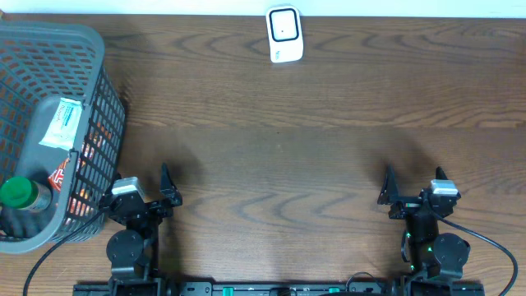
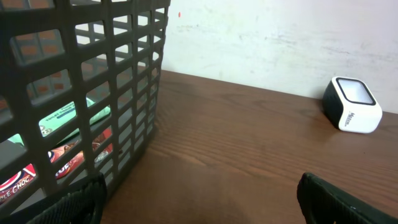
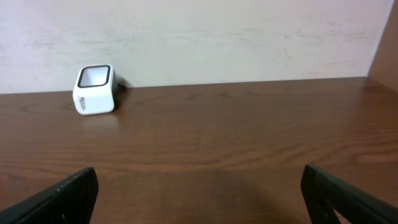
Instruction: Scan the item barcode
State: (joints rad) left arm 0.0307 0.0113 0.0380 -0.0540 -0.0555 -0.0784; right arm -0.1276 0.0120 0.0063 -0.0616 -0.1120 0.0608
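Overhead: grey plastic lattice basket (image 1: 105,131) at the left edge of the frame, on the dark brown wood-grain table (image 1: 279,148). Inside it: white-and-green flat packet (image 1: 63,123), green-capped bottle (image 1: 18,193), and red wrappers (image 1: 89,152) visible through the lattice. No item is out of the basket. White box-shaped scanner (image 1: 285,34) with a dark window at top centre, well apart from the basket.

Left gripper (image 1: 140,191) at lower left, just beside the basket: fingers spread wide, holding nothing. Right gripper (image 1: 413,191) at lower right: likewise spread, empty.
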